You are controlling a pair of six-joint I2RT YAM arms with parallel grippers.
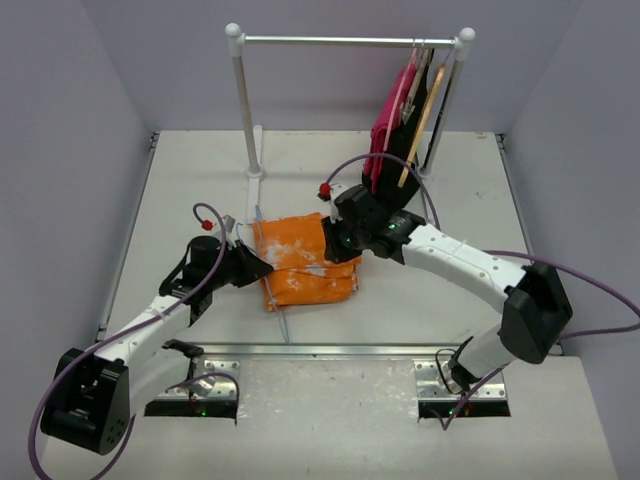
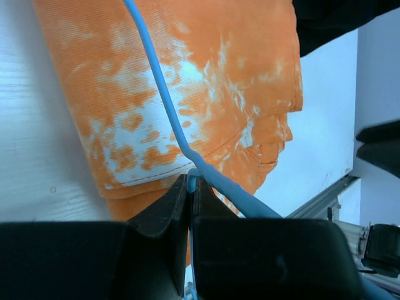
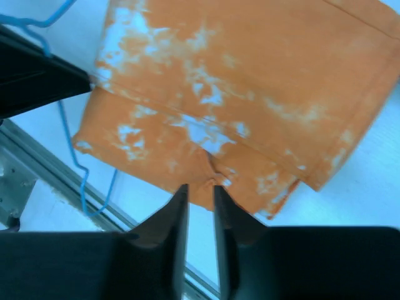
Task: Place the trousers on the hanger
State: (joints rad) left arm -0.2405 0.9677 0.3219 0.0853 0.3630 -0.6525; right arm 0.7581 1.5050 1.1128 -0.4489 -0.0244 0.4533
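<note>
Left fingers (image 2: 165, 212): shut tight on the hanger (image 2: 161, 81) wire, right at a bend in it; no gap btwn tips.
Right fingers (image 3: 169, 215): parted a little, narrow gap only; tips are in the air above the trousers (image 3: 250, 81); can't tell if any cloth is caught.
Left gripper (image 1: 252, 266): low over the table (image 1: 180, 190), at left edge of trousers, pointing right.
Right gripper (image 1: 335, 240): at right side of trousers, twd the far corner; arm reaches in from the right.
Trousers: bright orange w/ white blotches, folded into a rough rectangle, lying flat approx mid-table, btwn the two grippers.
Hanger: thin pale blue wire, lying low, running near-to-far along left side of trousers. In left wrist view the wire crosses on top of the cloth. Near end sticks out past trousers twd table's near edge; far end pokes out beyond their far edge.
Rail (image 1: 340, 41): bar on two white posts at far side of table, well apart from trousers.
On rail: pink garment (image 1: 383, 130) and wooden hanger (image 1: 422, 125), bunched at right end, hanging down.
Fold: layered edges show at near side in right wrist view; near right corner a bit uneven.
</note>
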